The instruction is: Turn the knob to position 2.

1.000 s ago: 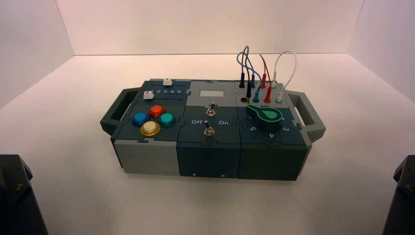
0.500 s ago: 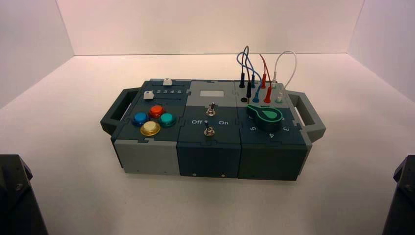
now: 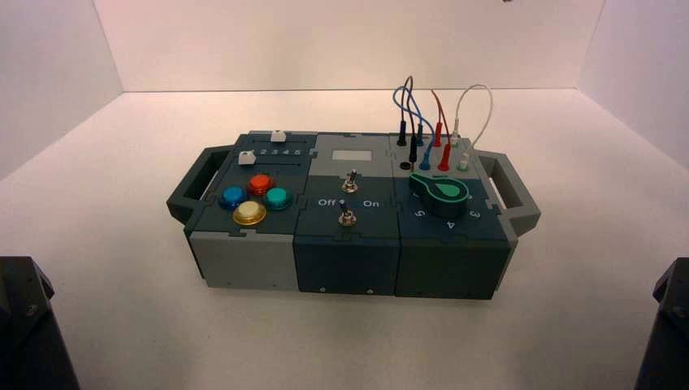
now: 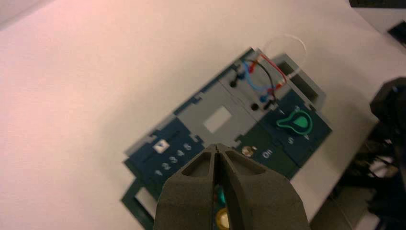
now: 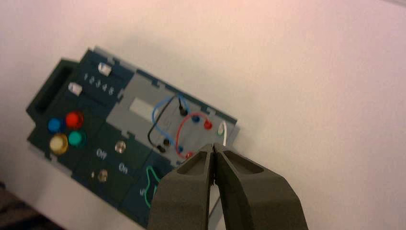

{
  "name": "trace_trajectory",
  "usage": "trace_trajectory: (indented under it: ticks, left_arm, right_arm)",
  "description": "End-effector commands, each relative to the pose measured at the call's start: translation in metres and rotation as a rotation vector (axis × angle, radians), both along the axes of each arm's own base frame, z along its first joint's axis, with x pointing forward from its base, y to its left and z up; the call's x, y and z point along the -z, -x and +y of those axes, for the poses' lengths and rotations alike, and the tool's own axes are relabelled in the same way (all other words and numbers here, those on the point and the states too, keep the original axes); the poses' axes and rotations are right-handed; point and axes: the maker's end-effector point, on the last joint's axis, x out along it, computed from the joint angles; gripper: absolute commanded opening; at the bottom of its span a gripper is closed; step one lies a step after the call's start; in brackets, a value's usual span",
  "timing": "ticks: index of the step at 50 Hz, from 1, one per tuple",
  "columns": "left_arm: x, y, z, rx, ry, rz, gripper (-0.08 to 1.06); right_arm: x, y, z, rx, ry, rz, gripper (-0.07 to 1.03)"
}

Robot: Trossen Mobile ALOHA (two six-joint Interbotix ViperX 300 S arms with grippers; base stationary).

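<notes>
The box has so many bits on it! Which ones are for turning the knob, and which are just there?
For the job:
knob, green pointer on top
ring of digits around it; the 2 itself can't be made out
right gripper, jaws shut, up above the box

Just there:
coloured buttons
two toggle switches
sliders
wires
left gripper, jaws shut

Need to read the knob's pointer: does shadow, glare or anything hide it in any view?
High view: the knob unhidden, no glare. Left wrist view: in plain sight beyond the left gripper. Right wrist view: the right gripper, jaws shut, covers part of it.
</notes>
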Motion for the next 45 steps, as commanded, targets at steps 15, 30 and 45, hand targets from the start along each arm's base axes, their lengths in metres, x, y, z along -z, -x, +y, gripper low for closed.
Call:
trace_trajectory:
  ticks: [15, 30, 45]
  left_arm:
    - [-0.002, 0.020, -0.026, 0.071, 0.039, 0.051, -0.03]
    - [0.019, 0.037, -0.019, 0.097, -0.011, 0.138, -0.03]
    - [0.030, 0.042, -0.017, 0.126, -0.056, 0.197, -0.03]
  right_arm:
    - [0.011, 0.026, 0.018, -0.107, 0.027, 0.067, -0.02]
    - [0.023, 0.046, 0.028, -0.162, 0.034, 0.148, -0.02]
    - [0.043, 0.060, 0.034, -0.250, 0.112, 0.235, -0.02]
